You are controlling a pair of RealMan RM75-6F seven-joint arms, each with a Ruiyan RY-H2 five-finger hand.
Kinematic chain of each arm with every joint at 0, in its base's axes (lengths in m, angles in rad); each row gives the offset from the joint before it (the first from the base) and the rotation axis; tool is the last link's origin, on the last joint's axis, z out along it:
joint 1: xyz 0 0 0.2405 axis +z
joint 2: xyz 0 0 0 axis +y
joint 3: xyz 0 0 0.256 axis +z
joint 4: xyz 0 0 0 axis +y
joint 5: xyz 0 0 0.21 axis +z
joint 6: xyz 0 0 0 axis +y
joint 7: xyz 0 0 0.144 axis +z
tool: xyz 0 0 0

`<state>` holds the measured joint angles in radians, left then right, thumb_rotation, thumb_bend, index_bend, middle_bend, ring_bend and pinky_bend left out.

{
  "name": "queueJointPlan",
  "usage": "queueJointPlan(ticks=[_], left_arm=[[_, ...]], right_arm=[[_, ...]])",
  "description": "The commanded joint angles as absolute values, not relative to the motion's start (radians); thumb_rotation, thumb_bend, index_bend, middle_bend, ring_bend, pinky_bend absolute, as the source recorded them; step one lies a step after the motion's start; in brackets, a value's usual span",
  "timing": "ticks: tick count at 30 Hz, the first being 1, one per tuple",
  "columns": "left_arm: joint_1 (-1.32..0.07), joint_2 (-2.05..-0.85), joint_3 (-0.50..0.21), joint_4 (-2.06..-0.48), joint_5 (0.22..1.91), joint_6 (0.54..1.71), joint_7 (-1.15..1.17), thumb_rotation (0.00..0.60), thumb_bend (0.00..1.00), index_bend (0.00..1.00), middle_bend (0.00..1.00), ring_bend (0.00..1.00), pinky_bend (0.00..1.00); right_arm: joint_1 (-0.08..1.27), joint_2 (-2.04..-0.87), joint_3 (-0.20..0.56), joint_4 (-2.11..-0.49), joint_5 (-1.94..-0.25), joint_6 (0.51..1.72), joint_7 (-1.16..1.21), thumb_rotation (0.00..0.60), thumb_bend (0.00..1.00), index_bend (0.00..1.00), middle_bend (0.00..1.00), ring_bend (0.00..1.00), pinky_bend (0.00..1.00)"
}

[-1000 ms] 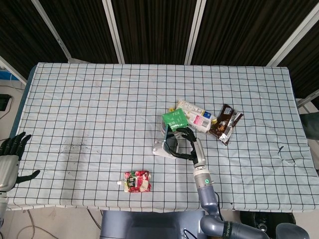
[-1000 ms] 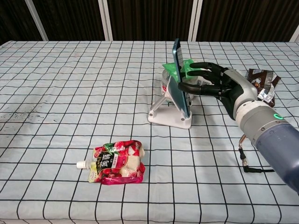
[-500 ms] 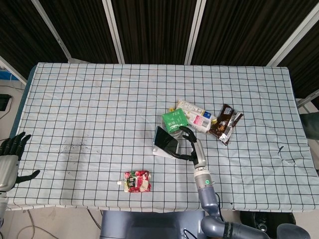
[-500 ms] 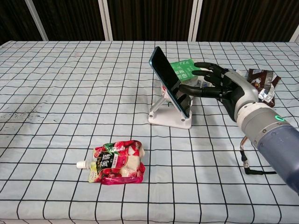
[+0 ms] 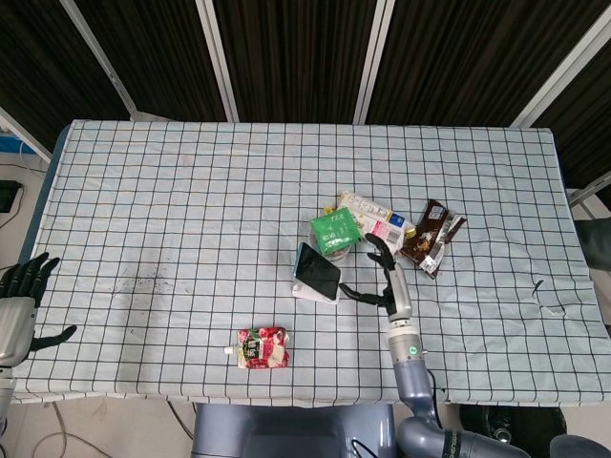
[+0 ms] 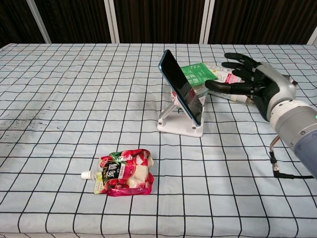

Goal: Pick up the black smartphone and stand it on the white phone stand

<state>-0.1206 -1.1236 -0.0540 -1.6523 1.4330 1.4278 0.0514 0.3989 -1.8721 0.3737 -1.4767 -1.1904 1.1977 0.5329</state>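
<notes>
Checked cloth covers the whole table point(image 5: 191, 210) — that's our biggest piece of the scene. On it, near the middle, we see the black smartphone point(image 6: 181, 92) leaning tilted on the white phone stand point(image 6: 179, 125), screen facing up and right. Just beside it, the right hand point(image 6: 257, 84) hovers apart from the phone, fingers spread wide, holding nothing. The left hand point(image 5: 19, 296) sits off the table's left edge, fingers apart and empty. Behind the stand lies a green packet point(image 5: 334, 229), a brown wrapper point(image 5: 431, 237) further right — and a red pouch point(image 6: 124, 172) near the front edge.
</notes>
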Motion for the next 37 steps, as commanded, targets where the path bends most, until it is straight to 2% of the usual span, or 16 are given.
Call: queueJointPlan(ticks=[1, 5, 9, 18, 20, 22, 28, 37], left_arm=[[-0.121, -1.124, -0.054, -1.651, 1.435, 1.429, 0.051, 0.600, 0.00, 0.00, 0.00, 0.00, 0.00], [-0.120, -1.125, -0.052, -1.648, 1.441, 1.433, 0.054, 0.600, 0.00, 0.00, 0.00, 0.00, 0.00], [-0.120, -1.126, -0.051, -1.645, 1.446, 1.437, 0.058, 0.600, 0.00, 0.00, 0.00, 0.00, 0.00], [-0.117, -1.128, -0.044, -1.636, 1.455, 1.443, 0.099, 0.600, 0.00, 0.00, 0.00, 0.00, 0.00], [-0.116, -1.128, -0.044, -1.638, 1.449, 1.442, 0.124, 0.600, 0.00, 0.00, 0.00, 0.00, 0.00], [-0.111, -1.128, -0.041, -1.640, 1.438, 1.445, 0.166, 0.600, 0.00, 0.00, 0.00, 0.00, 0.00], [-0.110, -1.127, -0.044, -1.656, 1.427, 1.446, 0.193, 0.600, 0.00, 0.00, 0.00, 0.00, 0.00], [-0.113, -1.143, -0.049, -1.640, 1.437, 1.453, 0.181, 0.600, 0.00, 0.00, 0.00, 0.00, 0.00]], right_arm=[[0.368, -1.821, 0.381, -1.522, -1.194, 1.239, 0.496, 0.600, 0.12, 0.16, 0.13, 0.00, 0.16], [0.349, -1.729, 0.404, -1.582, -1.181, 1.263, 0.396, 0.600, 0.13, 0.13, 0.11, 0.00, 0.16], [0.333, -1.600, 0.387, -1.644, -1.189, 1.262, 0.238, 0.600, 0.16, 0.09, 0.06, 0.00, 0.16], [0.217, -1.220, 0.215, -1.798, -1.189, 1.226, -0.078, 0.600, 0.16, 0.00, 0.00, 0.00, 0.16], [0.188, -1.152, 0.170, -1.809, -1.214, 1.239, -0.125, 0.600, 0.15, 0.00, 0.00, 0.00, 0.16], [0.135, -1.092, 0.103, -1.799, -1.276, 1.306, -0.219, 0.600, 0.13, 0.00, 0.00, 0.00, 0.15], [0.105, -1.089, 0.068, -1.773, -1.329, 1.372, -0.293, 0.600, 0.10, 0.00, 0.00, 0.00, 0.15], [0.089, -1.128, 0.074, -1.744, -1.347, 1.421, -0.268, 0.600, 0.10, 0.00, 0.00, 0.00, 0.15]])
